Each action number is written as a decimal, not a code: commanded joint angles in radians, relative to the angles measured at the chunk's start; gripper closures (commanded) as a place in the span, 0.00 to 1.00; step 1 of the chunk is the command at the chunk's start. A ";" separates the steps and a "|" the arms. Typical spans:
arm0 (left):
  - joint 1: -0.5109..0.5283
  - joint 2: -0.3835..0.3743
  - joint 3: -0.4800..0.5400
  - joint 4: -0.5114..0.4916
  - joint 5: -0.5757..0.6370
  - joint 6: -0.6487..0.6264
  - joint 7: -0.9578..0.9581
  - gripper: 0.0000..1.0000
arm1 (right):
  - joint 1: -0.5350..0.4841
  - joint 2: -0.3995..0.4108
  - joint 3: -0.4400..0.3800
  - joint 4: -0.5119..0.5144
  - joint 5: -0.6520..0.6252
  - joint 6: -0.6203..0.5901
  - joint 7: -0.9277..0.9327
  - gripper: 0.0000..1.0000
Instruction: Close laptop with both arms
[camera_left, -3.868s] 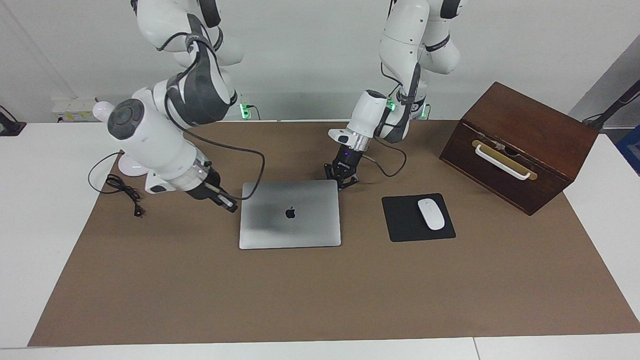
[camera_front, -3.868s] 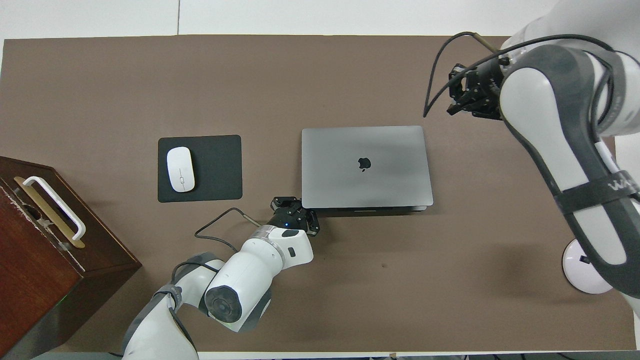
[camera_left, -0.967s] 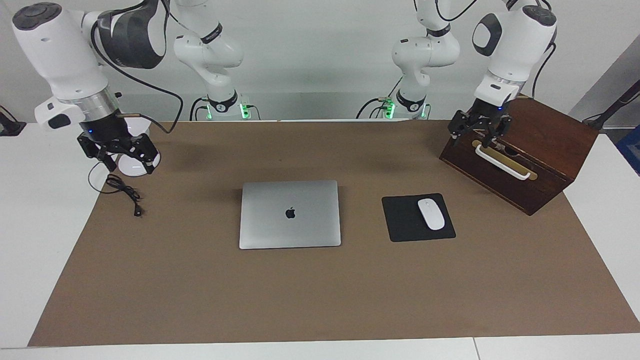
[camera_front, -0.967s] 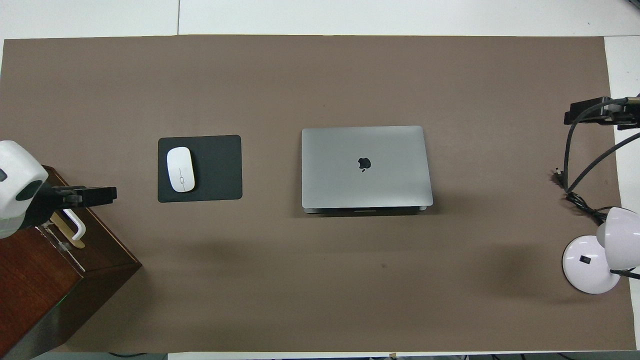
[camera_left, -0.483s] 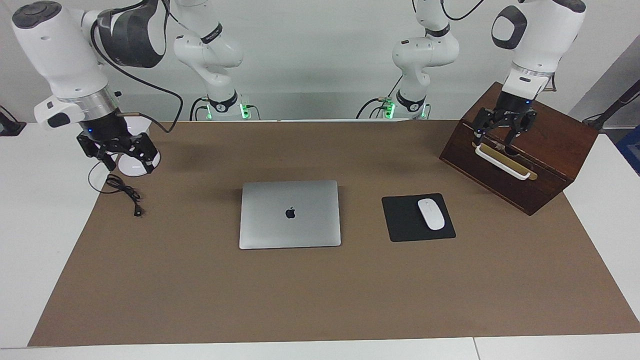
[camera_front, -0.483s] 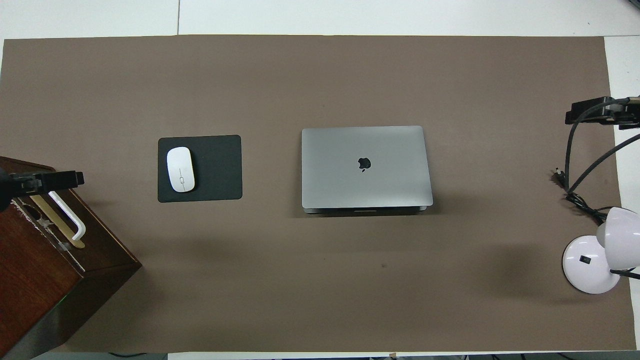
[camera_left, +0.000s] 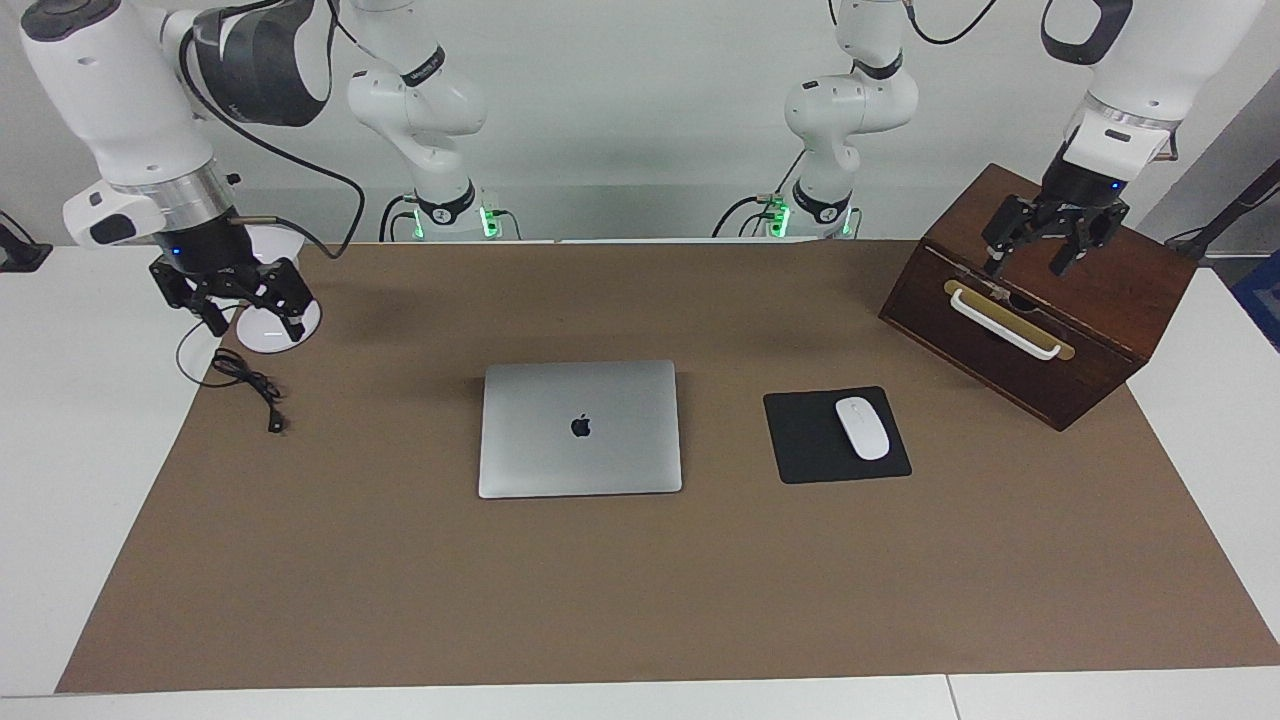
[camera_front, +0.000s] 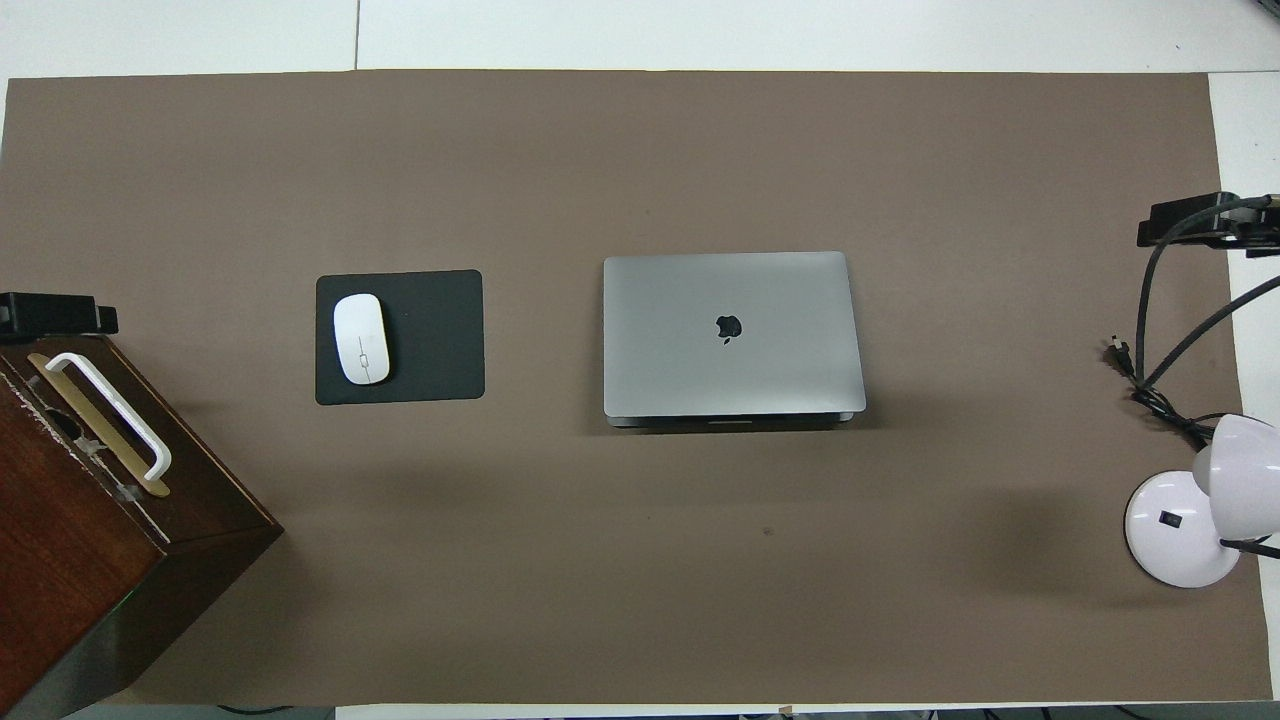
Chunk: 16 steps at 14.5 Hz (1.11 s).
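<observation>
you have the laptop (camera_left: 580, 428) lying shut and flat on the brown mat (camera_left: 640, 590) in the middle of the tabletop (camera_left: 80, 470), lid down, the apple logo facing up. neither gripper touches it. your left gripper (camera_left: 1044, 248) hangs in the air over the top of the dark wooden box (camera_left: 1090, 270) at the left arm's end, above its white handle (camera_left: 1003, 324); its fingers (camera_left: 1063, 255) are spread wide and hold nothing. your right gripper (camera_left: 246, 304) hangs in the air beyond the round white lamp base (camera_left: 275, 328) at the right arm's end, fingers (camera_left: 291, 319) also spread wide and empty. a black cable (camera_left: 245, 385) lies on the mat beside the lamp base, farther from the robots. between the laptop and the box sits a black mouse pad (camera_left: 800, 440) with a white mouse (camera_left: 862, 428) on it, well apart from both grippers.
</observation>
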 joint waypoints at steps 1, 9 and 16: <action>0.013 0.092 -0.011 0.173 0.071 -0.145 -0.007 0.00 | -0.014 -0.014 0.009 -0.008 0.002 -0.014 -0.010 0.00; 0.010 0.084 -0.012 0.118 0.095 -0.174 -0.013 0.00 | -0.017 -0.017 0.009 -0.017 -0.003 -0.015 -0.012 0.00; 0.008 0.090 -0.012 0.126 0.096 -0.129 -0.040 0.00 | -0.024 -0.021 0.009 -0.019 -0.003 -0.014 -0.013 0.00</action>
